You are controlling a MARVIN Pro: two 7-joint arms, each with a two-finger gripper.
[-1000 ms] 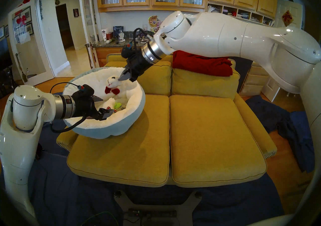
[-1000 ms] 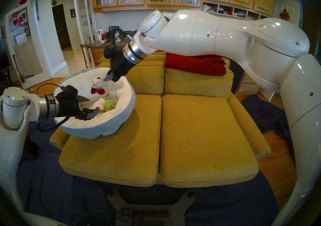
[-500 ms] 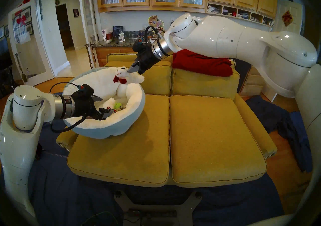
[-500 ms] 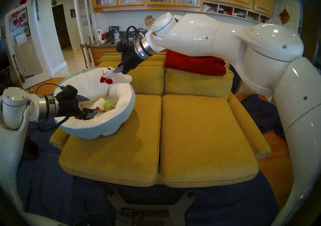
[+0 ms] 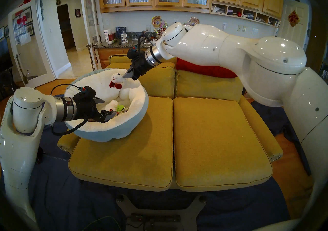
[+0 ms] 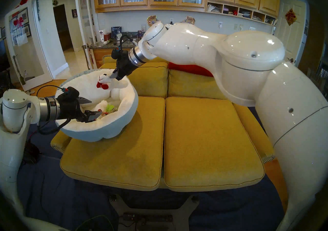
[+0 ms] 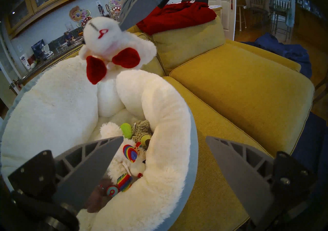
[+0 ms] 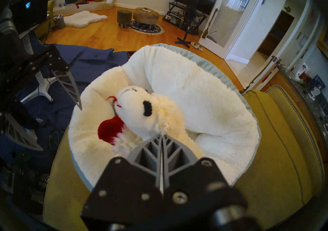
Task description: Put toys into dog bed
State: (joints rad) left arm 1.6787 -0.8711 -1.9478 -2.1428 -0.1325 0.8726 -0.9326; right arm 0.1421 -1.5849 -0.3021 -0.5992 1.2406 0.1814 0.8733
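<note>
**Over the dog bed: right gripper clamped on big lamb, left gripper wide apart**

Over the far side of the dog bed (image 5: 113,133) I've got the right gripper (image 5: 128,74) pinched together on the head fleece of the big white lamb (image 5: 117,79). Its head and red bow hang in the air, while its body sags down against the plush lining inside the far rim. Wrist view confirms: fingers (image 8: 150,151) meet flat with fleece caught at the tips.

Left gripper (image 5: 106,108) hangs over the near-left rim with jaws spread wide, holding nothing.

Bottom of the bed, right-hand side: rainbow-trimmed lamb (image 7: 131,165), green toy (image 7: 126,129) and shaggy tan toy (image 7: 142,131) bunched together, touching. A dark brownish plush (image 7: 96,198) shows partly behind my left finger; can't tell more.

Bed sits on the left seat cushion of the yellow sofa (image 5: 220,141). Red blanket (image 5: 204,69) lies on the sofa back, mostly behind my right arm.
</note>
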